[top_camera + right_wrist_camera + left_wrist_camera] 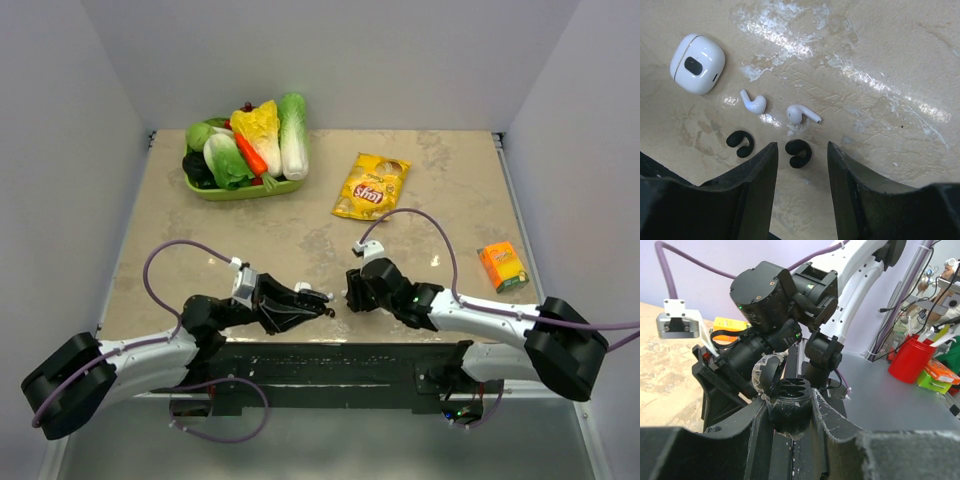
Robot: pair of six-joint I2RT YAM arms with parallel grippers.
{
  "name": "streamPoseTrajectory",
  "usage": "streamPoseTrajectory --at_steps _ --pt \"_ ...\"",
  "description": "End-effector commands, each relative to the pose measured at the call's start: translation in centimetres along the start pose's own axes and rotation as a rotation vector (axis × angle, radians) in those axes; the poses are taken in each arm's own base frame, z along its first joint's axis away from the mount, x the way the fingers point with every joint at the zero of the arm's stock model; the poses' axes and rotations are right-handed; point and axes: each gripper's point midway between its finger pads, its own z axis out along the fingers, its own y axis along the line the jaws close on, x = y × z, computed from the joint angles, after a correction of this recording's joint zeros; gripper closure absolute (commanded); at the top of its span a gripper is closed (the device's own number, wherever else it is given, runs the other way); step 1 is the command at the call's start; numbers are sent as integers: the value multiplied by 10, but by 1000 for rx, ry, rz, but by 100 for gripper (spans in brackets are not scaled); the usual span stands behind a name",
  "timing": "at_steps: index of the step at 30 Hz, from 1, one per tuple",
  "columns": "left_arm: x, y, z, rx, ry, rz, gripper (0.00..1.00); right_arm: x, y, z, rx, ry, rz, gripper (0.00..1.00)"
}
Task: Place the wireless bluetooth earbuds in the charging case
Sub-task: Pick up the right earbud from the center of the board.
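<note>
One dark bud (799, 152) is the piece to take. It is tiny and light, hard and glossy, with a curled hook shape. My judgement is that it will skid or flip if pinched off-centre, so hold it across the thick rounded body, not the thin curl, and with light force.

Right jaws: about half open, straddling that bud. Desk shows on both sides of it, so there is no contact and nothing is held.

Just outside the jaws lies a second dark bud (740, 144). Further out are a white bud (754, 102) and a second white bud (801, 113), both stemmed. Farthest out is a white case (697, 63), lid shut. All of them rest on the desk (890, 60), close to its near edge and about midway along it.

Left jaws: clamped tight on a dark case (790, 400). Its lid (765, 372) is up and two sockets are exposed, facing up. The dark buds probably belong in it. The case looks stiff and smooth.
</note>
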Motion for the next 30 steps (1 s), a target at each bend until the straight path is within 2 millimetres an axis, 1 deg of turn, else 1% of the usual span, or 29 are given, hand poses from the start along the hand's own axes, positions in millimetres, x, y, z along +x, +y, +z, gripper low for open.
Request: streamPoseTrajectory --at_steps 1,6,14,16,21,25,30 --pt "-96 -68 -15 234 -425 351 100 -1 2 5 22 4 50 53" --pt "-92 -67 -17 222 -423 343 100 2 -5 6 63 16 68 55" --pt "-92 -68 -19 221 -429 342 100 13 -11 14 113 52 100 58" --pt "-92 -67 -19 218 -428 338 100 12 -10 16 110 50 102 59" --pt "-91 -67 -18 217 -426 333 100 16 -6 21 100 70 101 59" --pt "-90 -66 -18 215 -422 331 100 17 -5 22 95 75 97 59" --pt "-89 -65 -17 215 -416 323 100 21 -4 21 85 84 99 64"
